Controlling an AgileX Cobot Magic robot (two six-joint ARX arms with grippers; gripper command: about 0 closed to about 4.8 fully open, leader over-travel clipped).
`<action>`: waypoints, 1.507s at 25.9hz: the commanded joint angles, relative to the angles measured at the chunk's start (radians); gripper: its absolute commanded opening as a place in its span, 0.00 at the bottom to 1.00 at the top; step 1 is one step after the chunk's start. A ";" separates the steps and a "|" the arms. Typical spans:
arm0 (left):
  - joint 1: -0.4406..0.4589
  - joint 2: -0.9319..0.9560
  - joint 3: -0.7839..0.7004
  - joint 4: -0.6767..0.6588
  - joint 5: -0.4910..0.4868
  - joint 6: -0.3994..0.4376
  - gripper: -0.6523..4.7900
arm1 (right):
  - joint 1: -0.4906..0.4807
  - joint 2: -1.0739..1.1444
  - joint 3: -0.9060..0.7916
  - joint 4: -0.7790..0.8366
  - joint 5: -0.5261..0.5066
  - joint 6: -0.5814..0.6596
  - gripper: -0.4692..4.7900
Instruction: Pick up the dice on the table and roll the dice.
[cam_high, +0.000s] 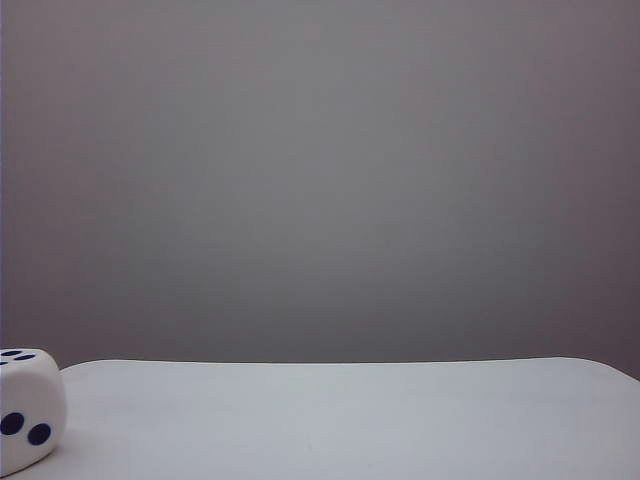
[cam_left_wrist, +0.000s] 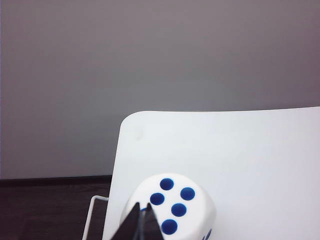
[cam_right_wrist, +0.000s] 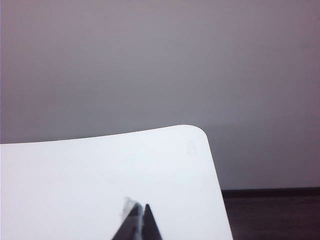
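The dice (cam_left_wrist: 172, 207) is located at the left end of the desk (cam_high: 350, 410), close to the left corner, resting flat with six pips shown uppermost in the left wrist view. The left claw (cam_left_wrist: 141, 222) is seen directly in front of the dice, tips drawn together and empty; the dice lies just beyond them, slightly to one side. The right claw (cam_right_wrist: 139, 220) is held over the opposite end of the desk, closed on nothing, with no dice in its view. The left arm is therefore judged the nearer. A cube offers no long axis; opening is required before a straight approach
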 joint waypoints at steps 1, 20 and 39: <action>0.000 0.001 0.002 0.002 0.002 -0.006 0.11 | 0.002 -0.001 -0.006 0.021 -0.001 0.001 0.09; 0.000 0.002 0.163 -0.124 -0.006 -0.223 0.11 | 0.005 0.003 0.046 0.050 -0.085 0.163 0.09; 0.000 0.137 0.561 -0.453 -0.069 -0.153 0.11 | 0.058 0.892 0.729 0.130 -0.557 0.121 0.09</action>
